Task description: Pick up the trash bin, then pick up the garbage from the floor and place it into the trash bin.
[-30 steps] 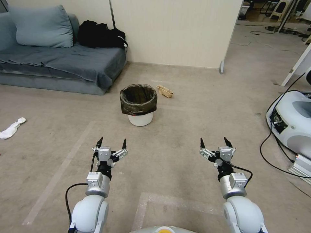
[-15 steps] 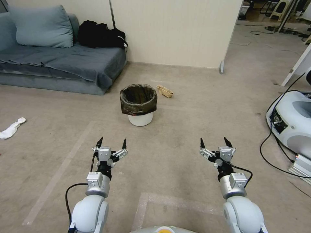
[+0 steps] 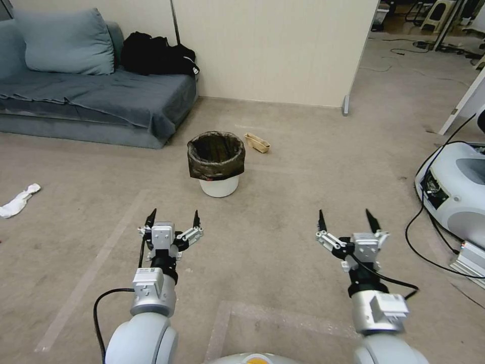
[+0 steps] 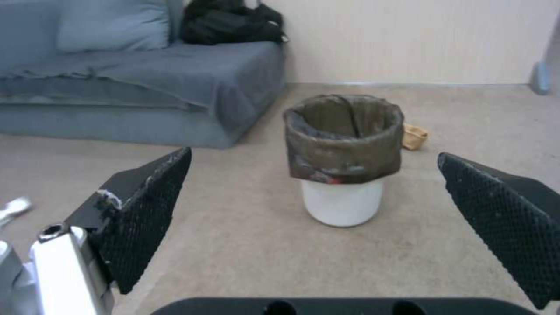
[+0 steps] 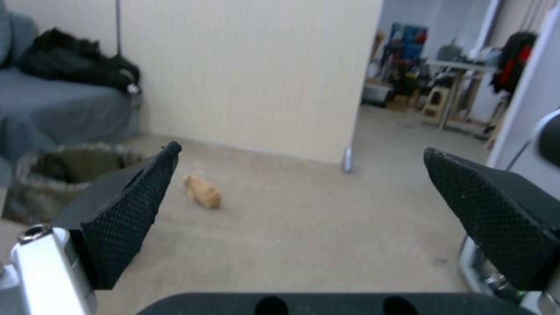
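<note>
Floor: beige carpet, grey sofa against the wall.
Trash bin: upright mid-floor; tan scrap just beside.
Left gripper: spread, empty.
Right gripper: spread, empty.

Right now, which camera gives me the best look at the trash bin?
The left wrist view: the trash bin stands centred, whole and near. The head view shows it whole but farther off; the right wrist view catches part of it behind a finger.

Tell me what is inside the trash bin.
The trash bin shows only its dark crinkly bag lining the inside and folded over the rim; no garbage is visible in it. The bottom is hidden by the near wall in both views.
</note>
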You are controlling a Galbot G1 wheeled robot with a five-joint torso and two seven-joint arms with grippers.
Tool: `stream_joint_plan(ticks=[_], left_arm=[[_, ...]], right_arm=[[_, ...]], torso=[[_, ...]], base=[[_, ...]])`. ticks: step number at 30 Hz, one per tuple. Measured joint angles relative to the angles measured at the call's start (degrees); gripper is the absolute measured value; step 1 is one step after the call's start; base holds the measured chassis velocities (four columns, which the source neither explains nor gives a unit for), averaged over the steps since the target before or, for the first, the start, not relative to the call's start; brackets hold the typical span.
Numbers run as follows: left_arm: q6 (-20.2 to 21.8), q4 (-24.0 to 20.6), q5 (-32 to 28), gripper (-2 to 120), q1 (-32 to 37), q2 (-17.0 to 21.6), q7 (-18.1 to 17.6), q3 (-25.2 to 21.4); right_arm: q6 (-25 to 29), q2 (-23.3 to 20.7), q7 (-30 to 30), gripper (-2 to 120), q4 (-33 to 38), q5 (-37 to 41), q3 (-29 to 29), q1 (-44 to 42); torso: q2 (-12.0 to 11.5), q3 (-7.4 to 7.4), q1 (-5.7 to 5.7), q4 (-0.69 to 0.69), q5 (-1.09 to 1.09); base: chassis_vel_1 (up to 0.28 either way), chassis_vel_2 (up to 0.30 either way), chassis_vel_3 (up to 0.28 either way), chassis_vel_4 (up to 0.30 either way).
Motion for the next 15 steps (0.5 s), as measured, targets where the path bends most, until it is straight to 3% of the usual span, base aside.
stream_joint_plan(ticks=[3, 8, 11, 15], left_arm=[[2.9, -1.8, 1.6, 100, 1.1, 0.0, -2.5, 3.5], [2.7, -1.7, 2.5, 100, 1.1, 0.2, -2.6, 3.9], [1.5, -1.0, 3.3, 100, 1.0, 0.4, -2.7, 4.0], [0.3, -0.4, 3.9, 100, 0.8, 0.5, -3.3, 4.1]], right_arm=[[0.1, 0.3, 0.5, 100, 1.6, -0.9, -0.4, -1.1], [0.4, 0.3, 0.5, 100, 1.7, -0.9, -0.5, -1.2], [4.1, 0.3, 0.5, 100, -0.3, 0.1, -1.0, -0.9], [5.2, 0.3, 0.5, 100, -0.9, 0.5, -1.2, -0.8]], torso=[[0.0, 0.0, 0.0, 0.02, 0.0], [0.0, 0.0, 0.0, 0.01, 0.02], [0.0, 0.0, 0.0, 0.01, 0.04], [0.0, 0.0, 0.0, 0.01, 0.02]], base=[[0.0, 0.0, 0.0, 0.0], [0.0, 0.0, 0.0, 0.0], [0.0, 0.0, 0.0, 0.0], [0.0, 0.0, 0.0, 0.0]])
